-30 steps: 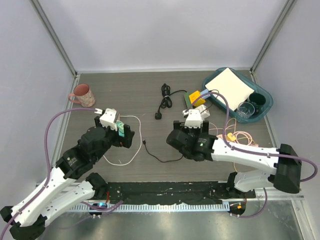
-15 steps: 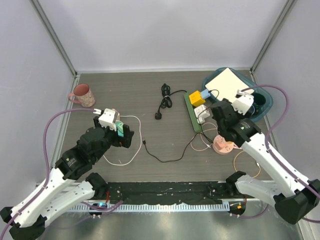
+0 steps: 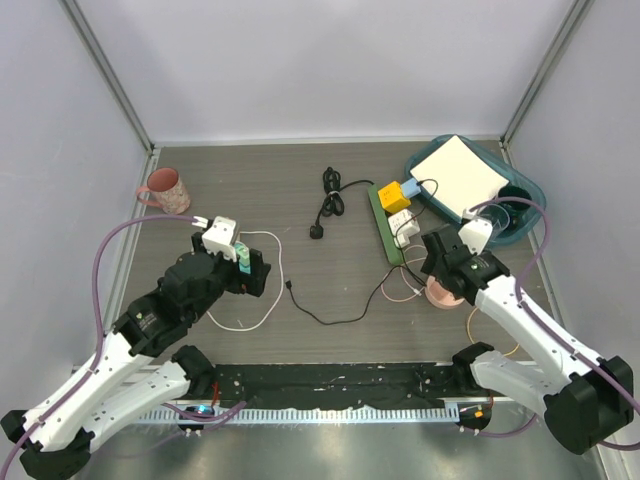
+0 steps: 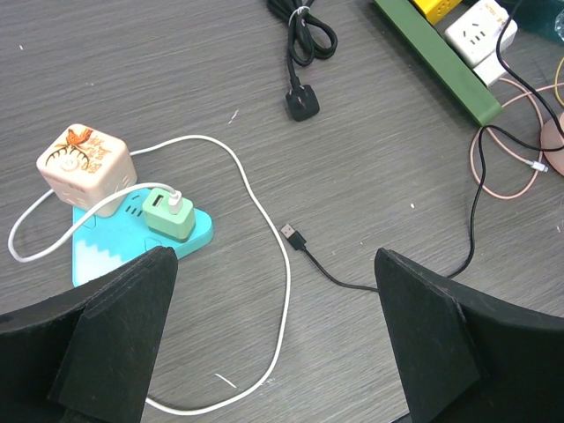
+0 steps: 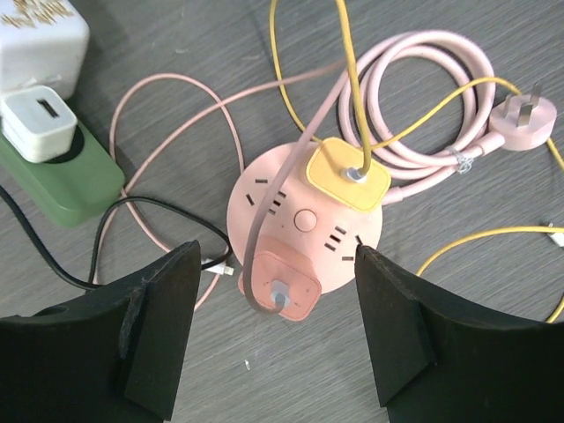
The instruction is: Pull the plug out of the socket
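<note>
Both stood open and empty: the left gripper (image 4: 273, 264) hung near a teal socket (image 4: 132, 242) and its green plug (image 4: 169, 214), bare table (image 4: 397, 176) ahead. The right gripper (image 5: 275, 264) hung over the round pink socket (image 5: 304, 216), yellow plug (image 5: 346, 174) and pink plug (image 5: 284, 286) seated, cables (image 5: 423, 70) crowding its rim.

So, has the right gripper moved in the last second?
Yes. The right gripper swung from over the green power strip to that strip's right side, and is now above the pink round socket.
</note>
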Robot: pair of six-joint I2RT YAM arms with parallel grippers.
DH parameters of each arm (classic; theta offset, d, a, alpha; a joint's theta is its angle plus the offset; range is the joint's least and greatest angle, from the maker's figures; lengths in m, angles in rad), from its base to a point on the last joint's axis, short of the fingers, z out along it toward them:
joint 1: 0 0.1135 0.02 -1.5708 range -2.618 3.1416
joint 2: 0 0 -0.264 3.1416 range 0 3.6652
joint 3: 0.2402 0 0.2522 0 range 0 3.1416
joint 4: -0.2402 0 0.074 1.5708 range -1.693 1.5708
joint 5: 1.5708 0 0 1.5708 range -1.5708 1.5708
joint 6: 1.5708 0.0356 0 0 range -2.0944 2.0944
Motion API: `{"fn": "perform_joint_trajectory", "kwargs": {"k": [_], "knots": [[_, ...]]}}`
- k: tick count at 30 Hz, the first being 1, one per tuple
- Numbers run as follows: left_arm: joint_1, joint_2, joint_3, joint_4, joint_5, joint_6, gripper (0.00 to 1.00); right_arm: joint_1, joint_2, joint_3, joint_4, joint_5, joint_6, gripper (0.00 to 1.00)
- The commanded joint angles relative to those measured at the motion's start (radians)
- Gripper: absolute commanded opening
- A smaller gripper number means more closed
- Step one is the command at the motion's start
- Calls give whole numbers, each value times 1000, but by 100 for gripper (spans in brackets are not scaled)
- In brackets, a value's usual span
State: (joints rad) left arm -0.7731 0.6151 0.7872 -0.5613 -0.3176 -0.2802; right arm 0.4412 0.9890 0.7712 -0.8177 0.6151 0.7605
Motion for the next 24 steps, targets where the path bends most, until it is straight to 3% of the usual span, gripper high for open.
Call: {"fn": "perform_joint_trajectory", "kwargs": {"k": [1,14,19,20,24], "knots": [[-3,-2,34,8,8,3,100,-4,11,-33,71,-26,25,74],[-3,5,32,8,2,3,100,-6,91,-108,224,-98,-56,81],[-3,8,32,6,6,4,100,-4,59,-153,297,-329,-76,70],[-5,9,33,8,6,4,100,-4,51,-173,323,-442,-82,69],[-3,11,35,3,6,6,100,5,28,-236,393,-557,-84,63]]}}
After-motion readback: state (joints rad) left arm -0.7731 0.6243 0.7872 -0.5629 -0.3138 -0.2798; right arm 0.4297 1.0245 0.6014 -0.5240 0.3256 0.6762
